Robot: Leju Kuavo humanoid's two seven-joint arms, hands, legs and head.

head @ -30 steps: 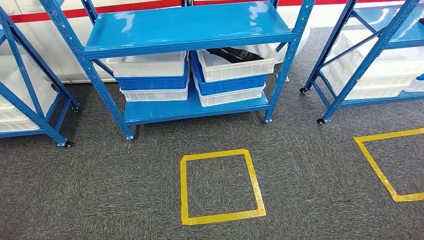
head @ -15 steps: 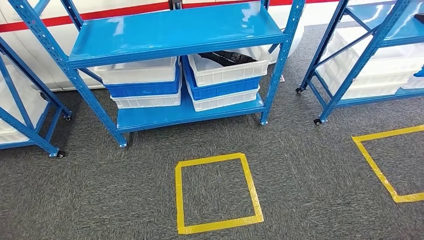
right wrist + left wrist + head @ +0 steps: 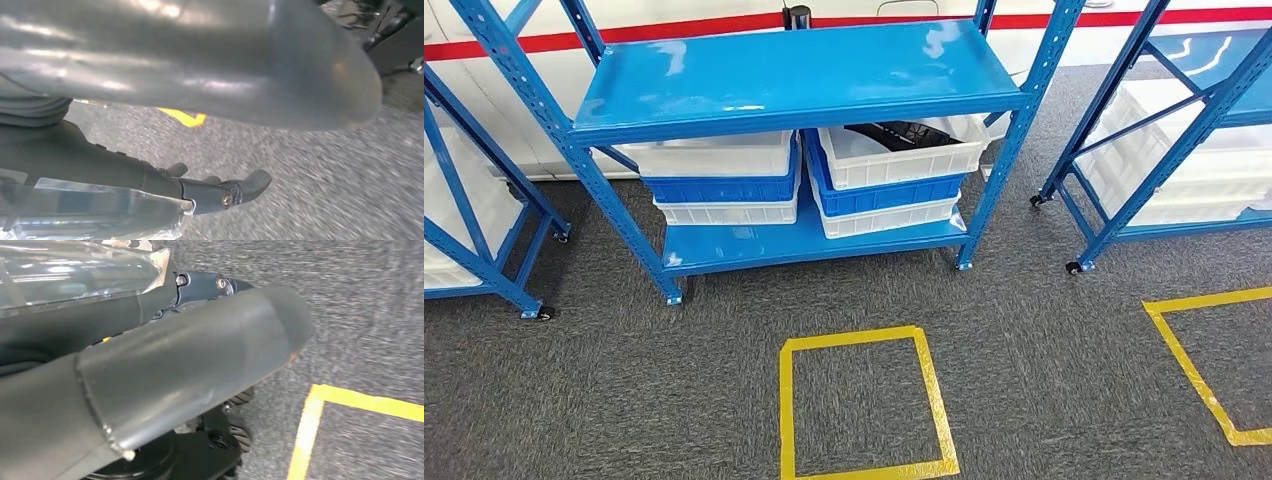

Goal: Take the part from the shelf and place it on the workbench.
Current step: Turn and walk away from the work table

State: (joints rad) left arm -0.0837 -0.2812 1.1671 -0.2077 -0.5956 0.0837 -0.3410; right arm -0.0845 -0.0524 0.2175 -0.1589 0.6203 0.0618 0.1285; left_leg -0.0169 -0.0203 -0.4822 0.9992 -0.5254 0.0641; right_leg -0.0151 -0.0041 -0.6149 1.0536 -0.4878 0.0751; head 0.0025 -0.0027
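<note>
A black part (image 3: pixel 902 135) lies in the upper white bin (image 3: pixel 894 155) on the right of the blue shelf's (image 3: pixel 794 80) lower level, half hidden under the upper board. My left hand (image 3: pixel 175 345) hangs over the grey carpet beside a yellow tape line (image 3: pixel 305 430). Its thick thumb (image 3: pixel 210 365) and dark fingers (image 3: pixel 200 285) lie apart with nothing between them. My right hand (image 3: pixel 200 75) also hangs over the carpet, its dark fingers (image 3: pixel 225 192) stretched out and holding nothing.
Stacked white and blue bins (image 3: pixel 719 180) fill the left of the lower level. A yellow taped square (image 3: pixel 864 400) marks the carpet before the shelf, another (image 3: pixel 1204 370) at the right. More blue racks stand at the left (image 3: pixel 474 220) and right (image 3: pixel 1164 130).
The whole picture has swayed left, then down and to the right: the camera moved. The shelf and bins themselves stand as before.
</note>
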